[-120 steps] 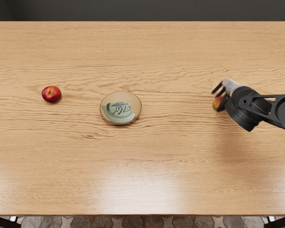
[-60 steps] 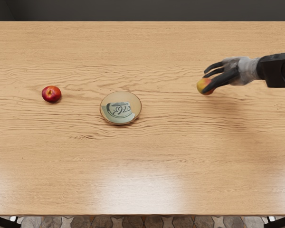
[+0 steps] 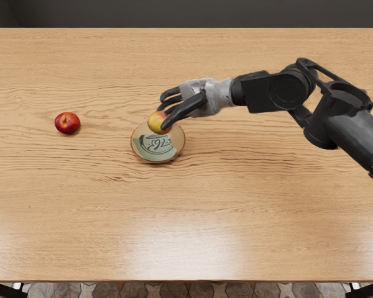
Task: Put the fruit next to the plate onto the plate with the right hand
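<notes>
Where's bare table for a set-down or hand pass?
Bare: the near half of the table, below the plate; the strip between plate and red apple; the far band. Crowded: above the plate, where the right hand holds the fruit.

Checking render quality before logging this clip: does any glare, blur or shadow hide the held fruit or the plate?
Head view: a broad pale sheen lies on the table near its front edge, clear of the plate; the right hand and the fruit it grips are sharp, without motion blur; shadows are faint and soft, hiding nothing.
</notes>
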Tool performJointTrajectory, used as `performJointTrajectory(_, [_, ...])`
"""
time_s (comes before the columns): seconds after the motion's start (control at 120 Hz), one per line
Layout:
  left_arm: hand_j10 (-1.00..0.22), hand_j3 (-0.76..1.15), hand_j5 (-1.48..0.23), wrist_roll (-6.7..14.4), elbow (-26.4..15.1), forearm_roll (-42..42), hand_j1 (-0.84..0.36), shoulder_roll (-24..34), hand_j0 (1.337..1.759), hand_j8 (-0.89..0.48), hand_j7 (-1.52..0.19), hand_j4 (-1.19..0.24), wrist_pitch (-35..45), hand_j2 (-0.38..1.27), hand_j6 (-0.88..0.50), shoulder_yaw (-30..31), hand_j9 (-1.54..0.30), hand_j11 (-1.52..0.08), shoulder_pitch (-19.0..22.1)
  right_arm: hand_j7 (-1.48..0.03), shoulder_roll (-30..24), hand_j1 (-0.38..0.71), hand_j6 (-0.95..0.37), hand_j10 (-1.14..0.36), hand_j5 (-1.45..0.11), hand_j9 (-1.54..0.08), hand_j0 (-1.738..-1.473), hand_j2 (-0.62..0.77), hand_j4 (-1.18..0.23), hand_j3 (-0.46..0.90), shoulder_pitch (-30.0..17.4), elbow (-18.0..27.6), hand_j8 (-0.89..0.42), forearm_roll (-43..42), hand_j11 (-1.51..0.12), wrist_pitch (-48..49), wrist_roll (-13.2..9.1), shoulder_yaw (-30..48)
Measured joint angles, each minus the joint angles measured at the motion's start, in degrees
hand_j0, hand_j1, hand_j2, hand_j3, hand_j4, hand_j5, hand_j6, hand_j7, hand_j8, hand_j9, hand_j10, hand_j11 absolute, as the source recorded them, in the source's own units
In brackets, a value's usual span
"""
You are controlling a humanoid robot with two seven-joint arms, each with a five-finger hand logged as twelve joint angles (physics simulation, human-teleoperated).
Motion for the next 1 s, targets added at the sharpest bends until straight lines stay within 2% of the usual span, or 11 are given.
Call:
performJointTrajectory(0.117, [-0.01,0.0,-0.01,0.0,0.0,0.0,0.34,0.0,1.658,-0.01,-0.01,-0.01,0.0,0.0,-0.01,0.0,-0.01,-0.01,0.0,-1.13,2.1,0.41,-0.7,-0.54,-1.18,-1.15,-1.658,0.58,-0.85,0.0,1.7,-4.2,-0.33,-3.4,-1.16,-0.4,0.0,-0.1])
performJointTrajectory(0.242, [-0.01,0.0,-0.01,0.0,0.0,0.0,0.34,0.0,1.658,-0.01,-0.01,-0.01,0.0,0.0,-0.01,0.0,-0.01,-0.01,0.0,-1.13,2.9,0.41,-0.78,-0.55,-1.17,-1.15,-1.657,0.57,-0.86,0.0,3.1,-8.1,-0.38,-6.1,-1.15,-0.9,0.0,-0.8])
performJointTrajectory(0.3, [-0.01,0.0,-0.02,0.0,0.0,0.0,0.34,0.0,1.658,-0.01,-0.02,-0.01,0.0,0.0,-0.01,0.0,-0.02,-0.02,0.0,-1.13,3.0,0.45,-0.8,-0.53,-1.16,-1.15,-1.657,0.43,-0.86,0.0,3.3,-8.8,-0.47,-6.6,-1.15,-1.0,0.0,-1.3])
performJointTrajectory(0.333, [-0.01,0.0,-0.02,0.0,0.0,0.0,0.34,0.0,1.658,-0.01,-0.02,-0.01,0.0,0.0,-0.01,0.0,-0.01,-0.01,0.0,-1.13,3.0,0.49,-0.81,-0.58,-1.16,-1.14,-1.657,0.34,-0.86,0.0,3.4,-9.0,-0.53,-6.8,-1.14,-1.0,0.0,-1.5])
performJointTrajectory(0.417, [-0.01,0.0,-0.01,0.0,0.0,0.0,0.34,0.0,1.658,-0.01,-0.01,-0.01,0.0,0.0,-0.01,0.0,-0.01,-0.01,0.0,-0.78,3.1,0.23,-0.56,-0.41,-0.79,-0.78,-1.658,0.22,-0.59,0.0,3.3,-9.4,-0.37,-6.9,-0.78,-1.1,0.0,-1.8])
performJointTrajectory(0.492, [-0.01,0.0,-0.01,0.0,0.0,0.0,0.34,0.0,1.658,-0.01,-0.01,-0.01,0.0,0.0,-0.01,0.0,-0.01,-0.01,0.0,-0.54,3.1,0.05,-0.39,-0.28,-0.55,-0.54,-1.658,0.15,-0.41,0.0,3.1,-9.5,-0.25,-7.1,-0.54,-1.2,0.0,-2.0])
performJointTrajectory(0.583, [-0.01,0.0,-0.01,0.0,0.0,0.0,0.34,0.0,1.658,-0.01,-0.01,-0.01,0.0,0.0,-0.01,0.0,-0.01,-0.01,0.0,-0.34,3.1,-0.09,-0.25,-0.18,-0.35,-0.35,-1.658,0.1,-0.26,0.0,2.9,-9.6,-0.16,-7.2,-0.35,-1.2,0.0,-2.1])
performJointTrajectory(0.683, [-0.01,0.0,-0.01,0.0,0.0,0.0,0.34,0.0,1.658,-0.01,-0.01,-0.01,0.0,0.0,-0.01,0.0,-0.01,-0.01,0.0,-0.21,2.7,-0.19,-0.15,-0.11,-0.21,-0.21,-1.658,0.06,-0.16,0.0,2.8,-9.1,-0.1,-6.7,-0.21,-0.8,0.0,-1.9])
performJointTrajectory(0.775, [-0.01,0.0,-0.02,0.0,0.0,0.0,0.34,0.0,1.658,-0.01,-0.02,-0.01,0.0,0.0,-0.01,0.0,-0.01,-0.01,0.0,-0.13,-3.1,-0.25,-0.1,-0.07,-0.14,-0.14,-1.658,0.04,-0.1,0.0,1.8,-6.3,-0.06,-4.3,-0.14,1.7,0.0,-1.5])
performJointTrajectory(0.925, [-0.01,0.0,-0.02,0.0,0.0,0.0,0.34,0.0,1.658,-0.01,-0.02,-0.01,0.0,0.0,-0.01,0.0,-0.02,-0.02,0.1,-0.06,-21.7,-0.3,-0.05,-0.03,-0.07,-0.06,-1.658,0.02,-0.05,0.0,-3.7,-3.5,-0.03,3.8,-0.06,5.6,0.0,-0.8])
performJointTrajectory(1.0, [-0.01,0.0,-0.02,0.0,0.0,0.0,0.34,0.0,1.658,-0.01,-0.02,-0.01,0.0,0.0,-0.01,0.0,-0.02,-0.02,0.0,-0.04,-27.5,-0.32,-0.03,-0.02,-0.05,-0.04,-1.658,0.01,-0.03,0.0,-5.5,-2.9,-0.02,5.6,-0.04,6.2,0.0,-0.5])
